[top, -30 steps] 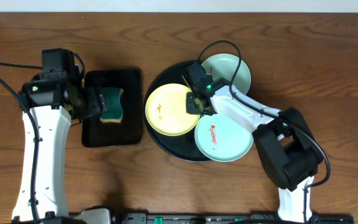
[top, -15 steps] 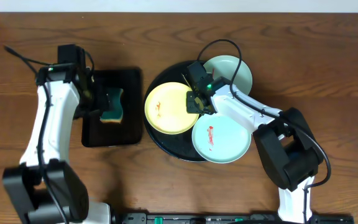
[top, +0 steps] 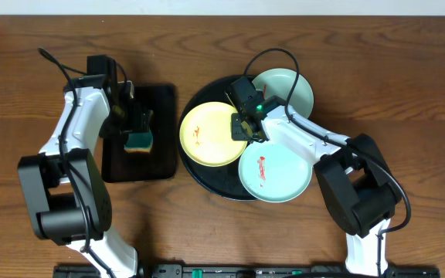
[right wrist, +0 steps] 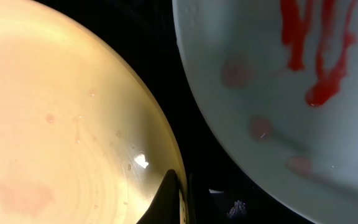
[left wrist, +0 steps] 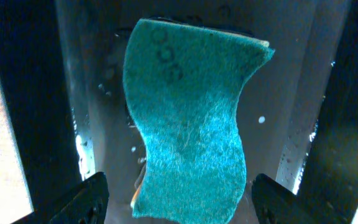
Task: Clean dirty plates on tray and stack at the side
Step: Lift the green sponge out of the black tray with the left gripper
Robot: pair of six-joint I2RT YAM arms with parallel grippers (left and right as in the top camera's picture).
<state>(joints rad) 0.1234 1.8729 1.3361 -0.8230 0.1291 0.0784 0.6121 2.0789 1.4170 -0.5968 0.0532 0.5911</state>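
The pale yellow plate (top: 207, 135) lies on the left of the round black tray (top: 209, 178), with a faint smear. My right gripper (top: 247, 130) is shut on its right rim; in the right wrist view (right wrist: 182, 200) one finger lies on the yellow plate (right wrist: 61, 112). A mint-blue plate (top: 276, 170) with red smears sits at the front right and also shows in the right wrist view (right wrist: 291, 93). A second mint-blue plate (top: 288, 86) sits at the back. My left gripper (top: 135, 117) is open over a green sponge (left wrist: 191, 124), its fingers on either side of it.
The sponge (top: 139, 139) lies on a small rectangular black tray (top: 141, 166) left of the round tray; its wet surface (left wrist: 101, 74) shows in the left wrist view. Brown wooden table (top: 207, 232) lies all around. A cable loops above the right arm.
My left arm has swung right and toward the back, bringing its gripper over the sponge. The right gripper holds the yellow plate's rim; the plates shifted slightly left.
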